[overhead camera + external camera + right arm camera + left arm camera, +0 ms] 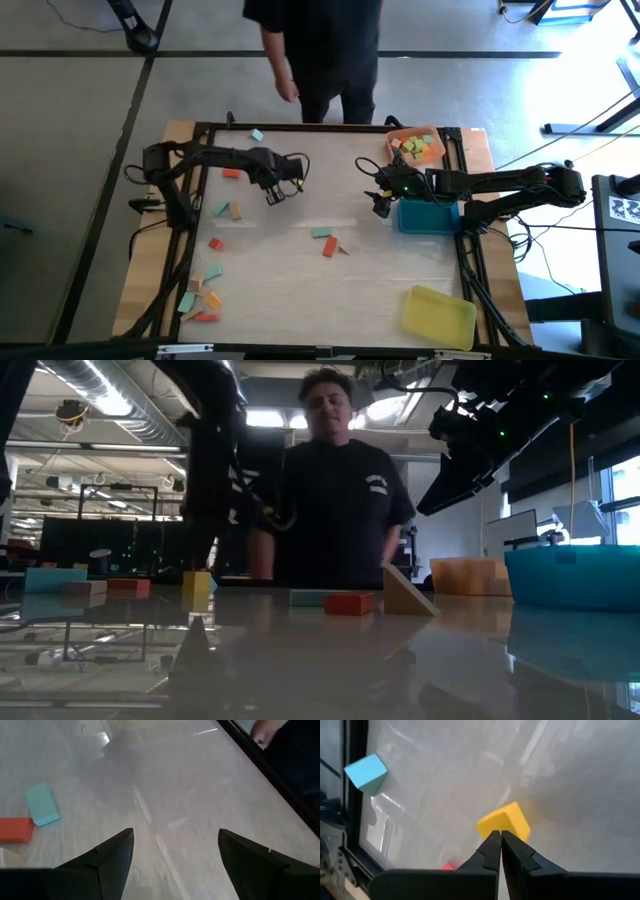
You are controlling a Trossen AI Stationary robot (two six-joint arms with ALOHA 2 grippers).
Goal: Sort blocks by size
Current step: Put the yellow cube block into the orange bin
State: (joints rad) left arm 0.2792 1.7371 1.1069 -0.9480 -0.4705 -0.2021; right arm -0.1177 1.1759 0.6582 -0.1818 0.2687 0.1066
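My left gripper hangs shut over the table's far-left middle. In the left wrist view, a yellow cube lies on the table just past my left gripper's tips. The same cube shows in the low view. A teal block lies by the far frame. My right gripper hovers open beside the blue tray, nothing between its fingers. A teal bar and a red bar lie ahead of it, with a tan wedge beside them. My left gripper points steeply down with its shut fingertips right at the yellow cube's near lower edge. I cannot tell whether they touch it. The cube rests flat on the table.
An orange tray holding several blocks stands at the far right, and a yellow tray at the near right. Several loose blocks lie along the left side. A person stands at the far edge. The table's middle holds the teal bar, the red bar and the tan wedge.
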